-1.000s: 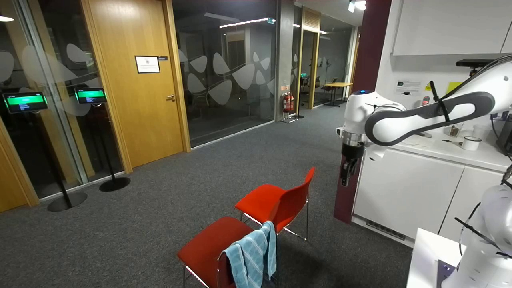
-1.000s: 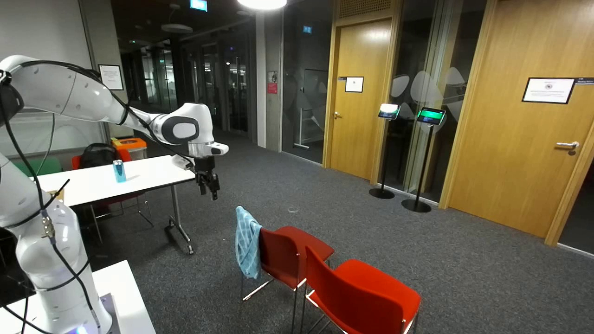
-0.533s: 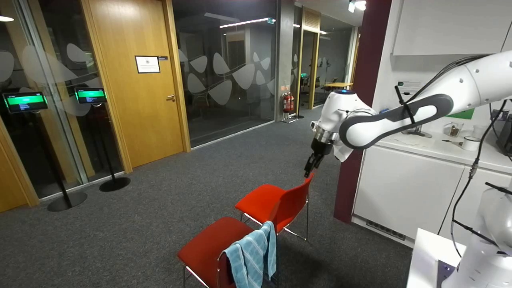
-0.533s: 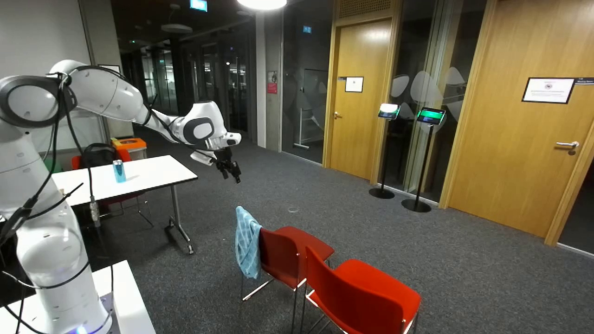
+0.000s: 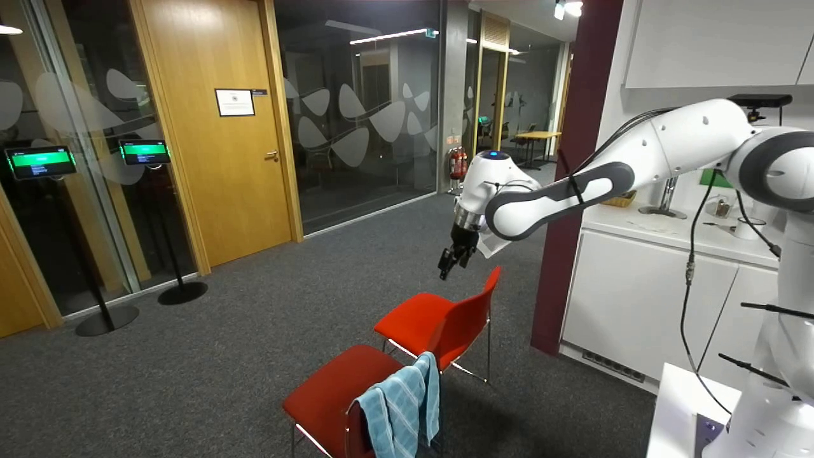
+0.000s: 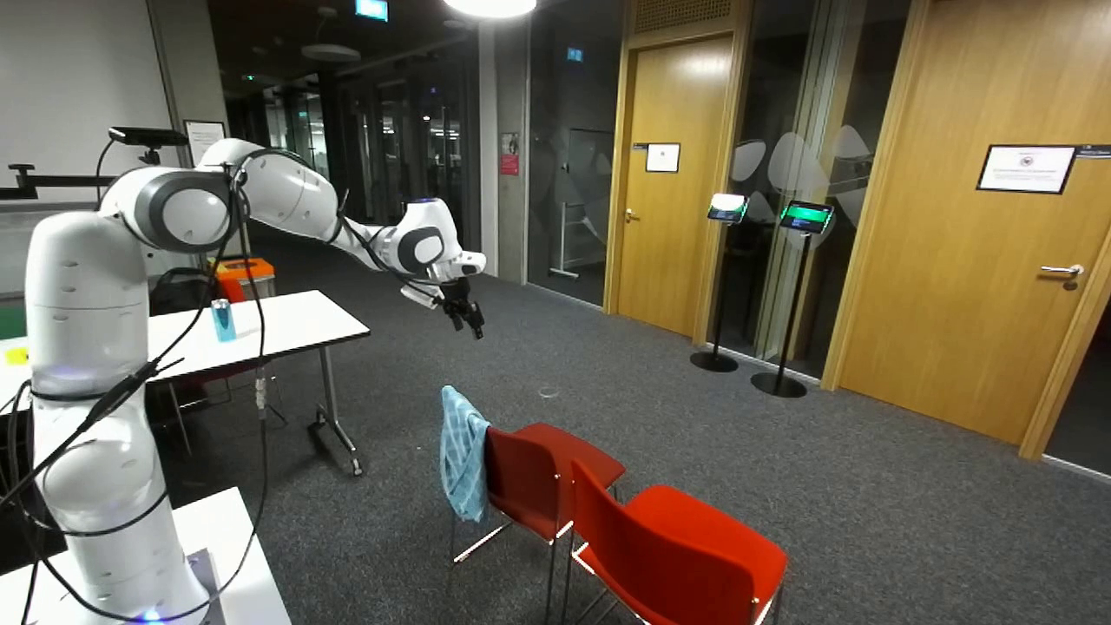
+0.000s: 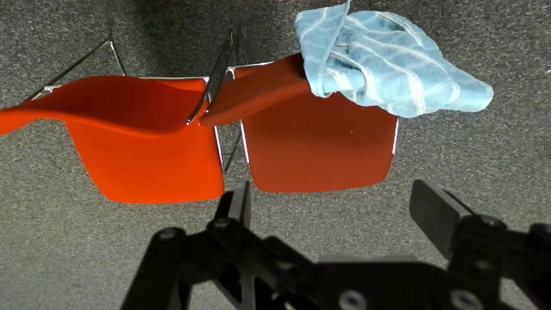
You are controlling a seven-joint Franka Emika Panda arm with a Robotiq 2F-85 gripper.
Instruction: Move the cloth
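Note:
The light blue-teal cloth with pale stripes hangs limp over one side of the backrest of a dark red chair. It shows in both exterior views [image 5: 402, 407] [image 6: 463, 456] and at the top of the wrist view [image 7: 379, 62]. The dark red chair [image 5: 340, 394] stands on the carpet and also shows in the wrist view [image 7: 323, 150]. My gripper [image 7: 331, 202] is open and empty, its fingers wide apart. In both exterior views [image 5: 454, 264] [image 6: 467, 323] it is in the air, above the chair backs and apart from the cloth.
A brighter red chair [image 5: 413, 318] stands right beside the dark red one. A white table with a blue can [image 6: 223, 320] stands near the arm. A white kitchen counter [image 5: 668, 232] and a maroon pillar [image 5: 553, 305] are also near. Two tablet stands [image 6: 785, 304] stand by the doors.
The arm has reached outward. The gripper has moved left in one exterior view and right and up in another. It is now tilted rather than pointing straight down. The cloth and chairs have not moved.

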